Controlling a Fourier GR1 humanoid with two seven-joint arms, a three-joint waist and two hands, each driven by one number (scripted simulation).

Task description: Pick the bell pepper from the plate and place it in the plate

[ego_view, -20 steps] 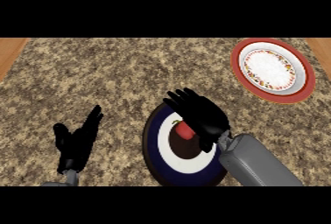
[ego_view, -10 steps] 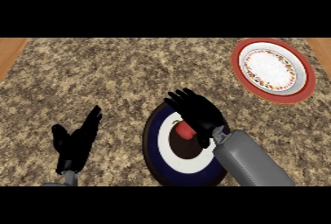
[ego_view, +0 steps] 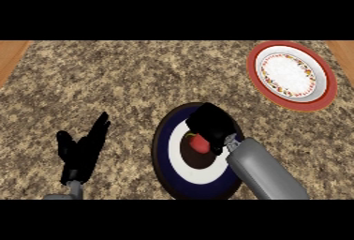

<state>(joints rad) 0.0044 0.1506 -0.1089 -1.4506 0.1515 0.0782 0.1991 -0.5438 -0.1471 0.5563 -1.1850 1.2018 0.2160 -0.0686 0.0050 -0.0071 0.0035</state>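
A small red bell pepper [ego_view: 200,143] lies at the middle of the dark blue plate [ego_view: 169,161], which has a white ring and a dark centre. My right hand [ego_view: 213,122] is over the plate, its fingers curled down around the pepper's upper right side and hiding part of it. A second plate [ego_view: 325,89], red-rimmed with a white patterned middle, sits at the far right of the counter. Low on the left my left hand [ego_view: 81,152] rests open, fingers pointing up.
The speckled stone counter [ego_view: 104,84] fills the view. Strips of wood show at the far left edge [ego_view: 10,56] and the far right edge [ego_view: 343,49].
The fingers of my right hand have curled in and come down onto the pepper. The left hand has stayed still.
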